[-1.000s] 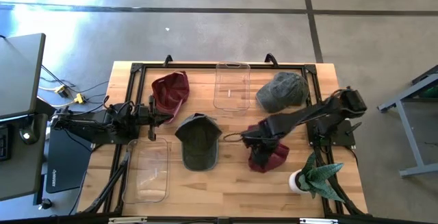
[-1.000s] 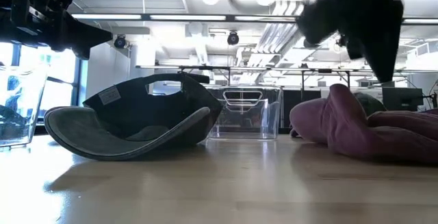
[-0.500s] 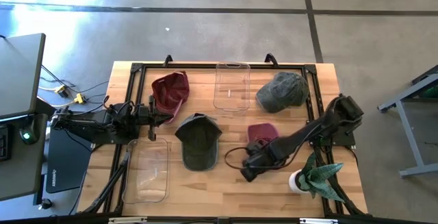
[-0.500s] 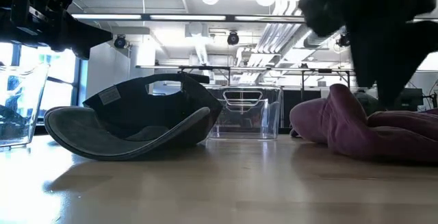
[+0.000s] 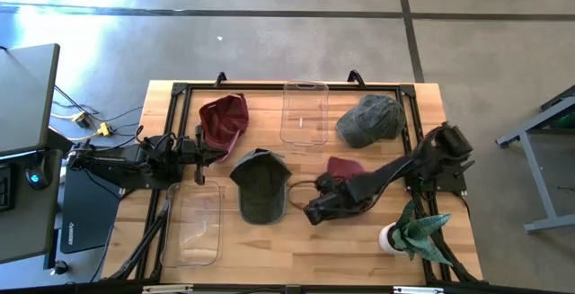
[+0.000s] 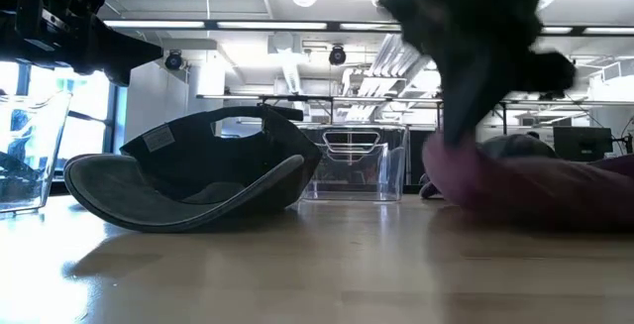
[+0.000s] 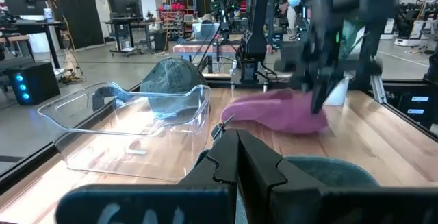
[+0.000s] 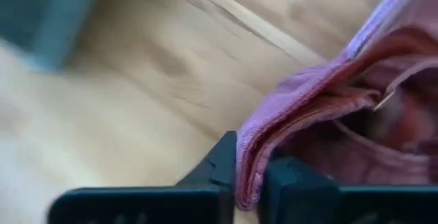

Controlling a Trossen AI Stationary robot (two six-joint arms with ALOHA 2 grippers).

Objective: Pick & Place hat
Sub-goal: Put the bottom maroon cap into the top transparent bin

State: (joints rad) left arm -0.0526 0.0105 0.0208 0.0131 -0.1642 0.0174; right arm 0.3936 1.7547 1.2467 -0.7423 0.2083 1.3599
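Observation:
The maroon hat (image 5: 344, 167) lies right of the table's middle, and my right arm covers much of it. In the low view the maroon hat (image 6: 535, 180) spreads flat on the wood. My right gripper (image 5: 316, 209) is at the hat's left end and is shut on the hat. My right gripper (image 8: 252, 176) shows pink cloth between its fingers. My left gripper (image 5: 216, 153) hovers shut at the left, beside a dark green cap (image 5: 261, 184). My left gripper (image 7: 237, 148) touches nothing. My right gripper pinches the maroon hat's folded edge (image 8: 248, 152) between its two fingers. It comes slanting down from the table's right side, and the arm lies over the hat. The rest of the hat (image 6: 555, 185) rests on the table behind the fingers.
A second maroon cap (image 5: 225, 119) and a grey-green cap (image 5: 369, 119) lie toward the far edge, with a clear bin (image 5: 305, 111) between them. Another clear bin (image 5: 194, 222) sits near left. A potted plant (image 5: 415, 229) stands near right. Bare wood lies near the middle.
My right gripper has swung a little to the left, and has come down to the maroon hat's left end. In the low view the hat's raised hump has sunk flatter. The left arm has kept still.

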